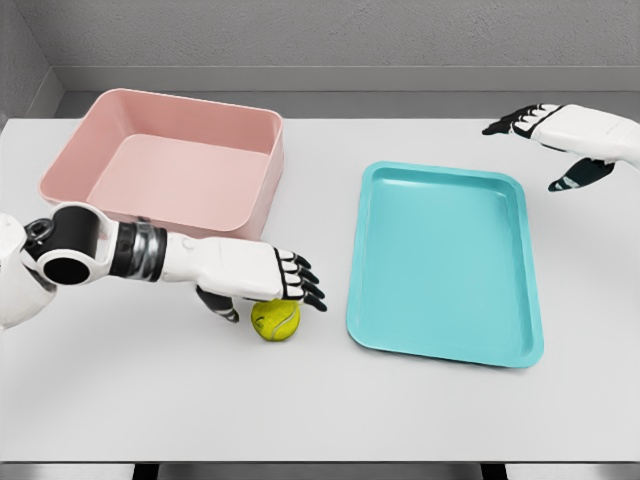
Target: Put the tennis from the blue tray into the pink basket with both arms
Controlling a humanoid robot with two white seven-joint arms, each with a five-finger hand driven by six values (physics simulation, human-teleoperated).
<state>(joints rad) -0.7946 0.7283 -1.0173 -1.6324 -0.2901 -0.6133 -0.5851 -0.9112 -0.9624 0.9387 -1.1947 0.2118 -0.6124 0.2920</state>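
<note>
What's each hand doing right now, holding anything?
Left hand: open, fingers extended over the yellow-green tennis ball on the white table, not grasping it.
Right hand: open, holding nothing.

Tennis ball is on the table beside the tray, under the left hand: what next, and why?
Probably close the left hand on the tennis ball: its fingers sit open just over the ball, which lies on the table, with the pink basket close behind.

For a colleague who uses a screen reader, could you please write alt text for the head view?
A yellow tennis ball lies on the white table under the left hand, between the pink basket and the blue tray. Neither holds anything. The right hand hovers open past the tray's far right corner.
</note>
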